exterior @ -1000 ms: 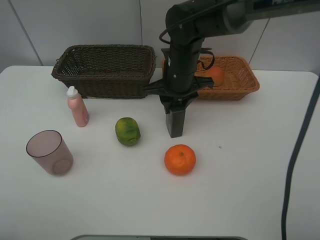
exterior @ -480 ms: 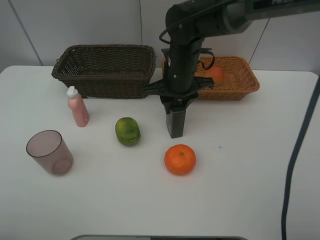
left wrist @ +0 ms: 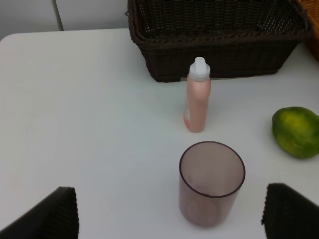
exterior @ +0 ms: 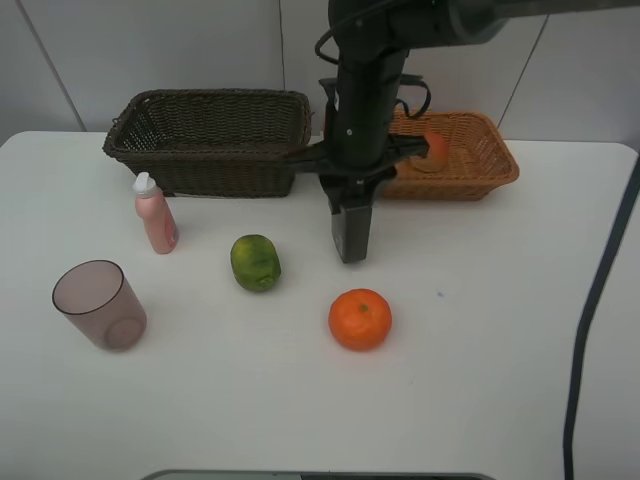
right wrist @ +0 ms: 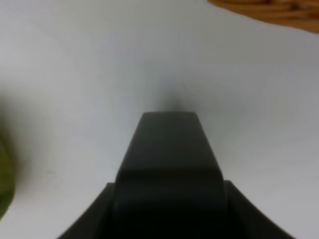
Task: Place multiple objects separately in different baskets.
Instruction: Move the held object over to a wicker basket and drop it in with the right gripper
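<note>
Right gripper (exterior: 351,197) clamping the grey bottle (exterior: 351,236), bottle hanging upright below the fingers, left gripper (left wrist: 172,189) gaping wide, cup (left wrist: 212,174) sitting ahead untouched

Exterior high looks down over whole surface (exterior: 500,400); left wrist low, facing dark basket (left wrist: 214,64); right wrist close-up; all share green fruit (exterior: 256,262).

A flat white bench (exterior: 480,380) with a smooth matt top fills most of the high view, and its far corners are rounded. A tiny dark speck (exterior: 439,294) sits on it, right of centre. Behind the bench stands a pale grey panelled wall (exterior: 180,45), split by thin dark seams, one upright and others slanted. A dark cable (exterior: 600,290) runs in a long curve down the right side. A narrow grey strip (exterior: 320,476) lies along the near edge.
</note>
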Robot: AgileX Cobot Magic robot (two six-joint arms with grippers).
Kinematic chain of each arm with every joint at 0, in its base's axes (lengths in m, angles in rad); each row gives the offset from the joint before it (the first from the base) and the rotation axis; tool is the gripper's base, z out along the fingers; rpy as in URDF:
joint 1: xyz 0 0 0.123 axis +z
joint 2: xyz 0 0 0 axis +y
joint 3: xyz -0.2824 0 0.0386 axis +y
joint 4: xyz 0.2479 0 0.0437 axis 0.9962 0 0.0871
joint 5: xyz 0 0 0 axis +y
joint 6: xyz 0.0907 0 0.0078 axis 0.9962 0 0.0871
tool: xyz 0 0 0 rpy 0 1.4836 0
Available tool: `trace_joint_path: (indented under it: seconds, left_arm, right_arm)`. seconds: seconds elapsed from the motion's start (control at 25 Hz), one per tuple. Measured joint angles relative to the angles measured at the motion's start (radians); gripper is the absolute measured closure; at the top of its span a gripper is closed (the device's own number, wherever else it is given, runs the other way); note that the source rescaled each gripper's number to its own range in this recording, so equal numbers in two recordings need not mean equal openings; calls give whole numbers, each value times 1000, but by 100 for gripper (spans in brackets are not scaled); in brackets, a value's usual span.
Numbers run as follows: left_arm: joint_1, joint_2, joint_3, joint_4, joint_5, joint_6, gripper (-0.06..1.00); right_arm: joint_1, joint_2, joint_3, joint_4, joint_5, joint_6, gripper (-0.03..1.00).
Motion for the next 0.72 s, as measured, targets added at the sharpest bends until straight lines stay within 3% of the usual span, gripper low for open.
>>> trace_joint_path:
  seconds: [0.24, 0.72]
  left_arm:
    - [0, 0, 0, 0, 0, 0, -1]
    - [0, 0, 0, 0, 0, 0, -1]
  right_arm:
    - [0, -14, -165, 1, 99, -90, 95]
    - [0, -14, -426, 10, 80, -153, 95]
